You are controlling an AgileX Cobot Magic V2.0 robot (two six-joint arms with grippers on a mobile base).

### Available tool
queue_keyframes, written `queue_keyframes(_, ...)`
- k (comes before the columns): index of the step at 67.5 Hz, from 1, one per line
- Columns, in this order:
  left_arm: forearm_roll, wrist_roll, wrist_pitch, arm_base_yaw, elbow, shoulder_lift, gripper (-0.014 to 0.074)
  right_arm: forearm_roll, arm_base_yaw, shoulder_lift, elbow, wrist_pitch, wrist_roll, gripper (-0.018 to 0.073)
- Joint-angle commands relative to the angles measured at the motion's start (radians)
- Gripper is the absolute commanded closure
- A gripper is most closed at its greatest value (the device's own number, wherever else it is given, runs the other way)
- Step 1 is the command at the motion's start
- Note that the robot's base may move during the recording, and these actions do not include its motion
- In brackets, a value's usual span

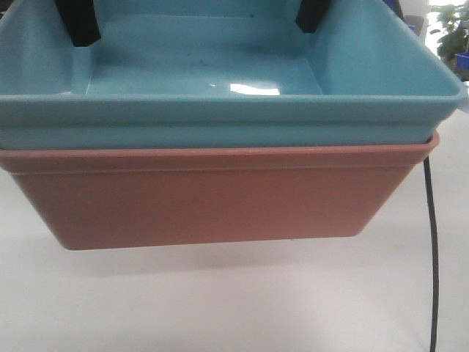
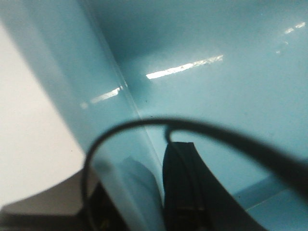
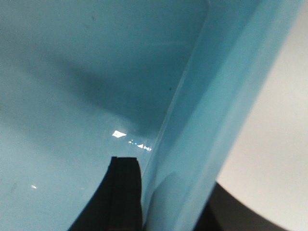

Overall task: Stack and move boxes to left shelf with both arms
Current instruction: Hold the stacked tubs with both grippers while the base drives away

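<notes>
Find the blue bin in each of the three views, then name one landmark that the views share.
Front view: the blue bin fills the upper half, nested in the pink bin.
Left wrist view: the blue bin's inside fills centre and right; white surface at left.
Right wrist view: its inside fills left and centre; white surface at lower right.
Shared landmark: the bin's side wall, with the left hand's finger or the right hand's finger inside it.

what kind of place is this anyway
Probably an indoor lab or storage-handling workspace, though little background shows: a light blue bin nested in a salmon pink bin over a plain white surface, with a leafy plant at the top right.
</notes>
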Motion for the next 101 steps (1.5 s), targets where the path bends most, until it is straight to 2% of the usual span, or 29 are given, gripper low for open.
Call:
queue_keyframes(1, -0.178, 0.051, -0.113, -0.029, -0.048, -0.05, 0.0599, 0.131, 0.022, -0.05, -0.041, -0.101, -0.033, 0.0503)
queue_keyframes(101, -0.185, 0.051, -0.113, -0.029, -0.048, -0.05, 0.0599, 0.131, 0.022, -0.05, -0.041, -0.101, -0.033, 0.0503)
